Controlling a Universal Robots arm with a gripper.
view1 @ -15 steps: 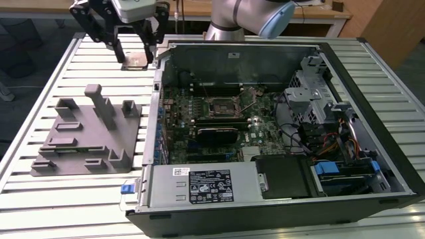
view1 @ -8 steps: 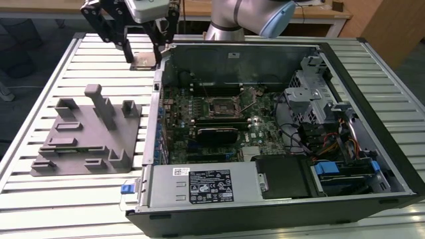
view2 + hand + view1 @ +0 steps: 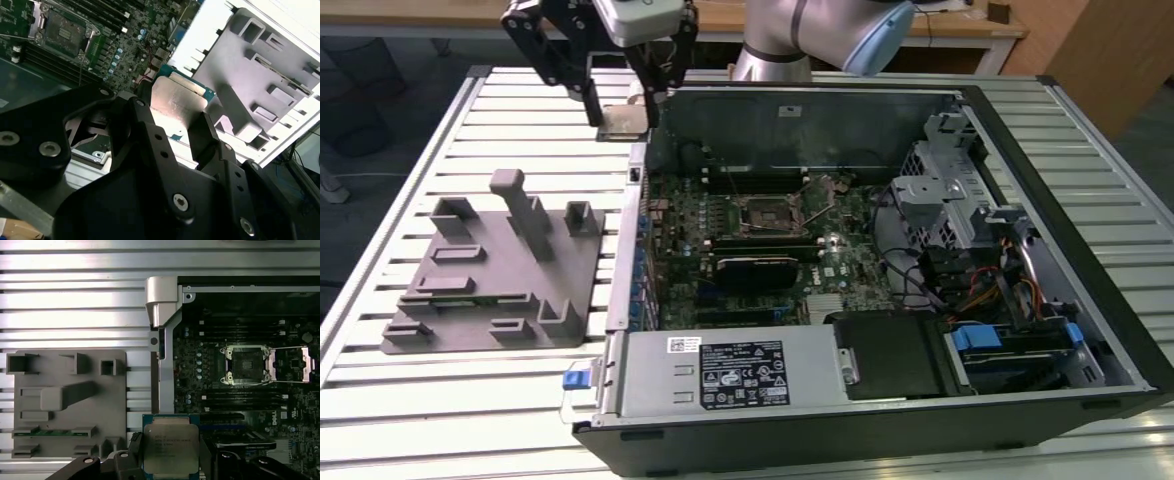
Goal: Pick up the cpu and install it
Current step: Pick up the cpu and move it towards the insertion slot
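The arm (image 3: 781, 40) reaches down from the far side, its wrist aimed at the desk (image 3: 454, 400). Its fingers (image 3: 592, 100) pinch the cpu (image 3: 622, 122) by its edges. The cpu is held aloft at eleven o'clock from the open socket (image 3: 767, 212), by the case's (image 3: 720, 445) edge.

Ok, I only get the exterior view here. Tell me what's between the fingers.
Observer: The cpu. The gripper pinches it at two opposite edges, and its metal top faces the first wrist view.
Operator: Check the socket for me.
Observer: In the first wrist view the socket is uncovered, with its load plate swung open beside it. The cpu sits well off to one side of it, not above it.
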